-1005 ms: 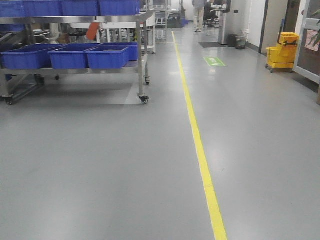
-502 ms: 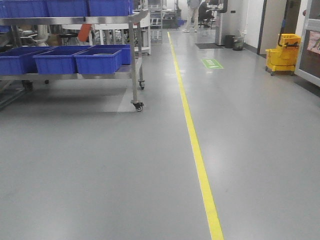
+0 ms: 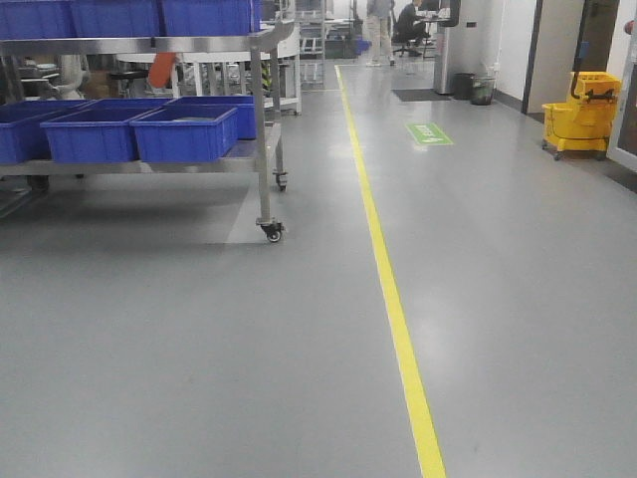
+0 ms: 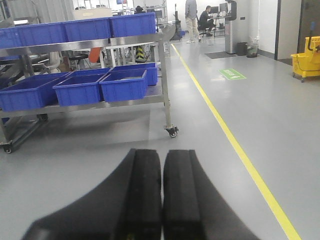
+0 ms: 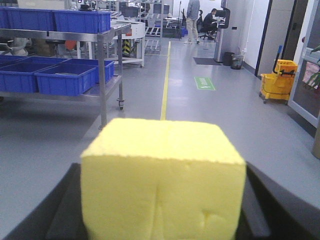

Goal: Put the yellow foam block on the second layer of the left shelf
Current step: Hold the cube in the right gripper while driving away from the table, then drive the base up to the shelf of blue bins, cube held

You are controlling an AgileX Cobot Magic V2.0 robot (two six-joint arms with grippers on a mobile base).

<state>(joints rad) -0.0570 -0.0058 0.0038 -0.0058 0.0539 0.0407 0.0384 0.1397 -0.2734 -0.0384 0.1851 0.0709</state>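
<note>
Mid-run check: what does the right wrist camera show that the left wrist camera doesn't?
Only the right wrist view shows the yellow foam block, held in the right gripper. Only the left wrist view shows the left gripper, shut with nothing in it. Both show the steel cart with blue bins, the yellow floor line, the green floor sign and the yellow mop bucket.

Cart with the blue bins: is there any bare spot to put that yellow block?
Yes, a small one. Blue bins pack the cart's top shelf and most of the lower one; only a thin bare strip shows along its front edge and a bare patch at its right end. The gray floor between cart and yellow line is wide open.
</note>
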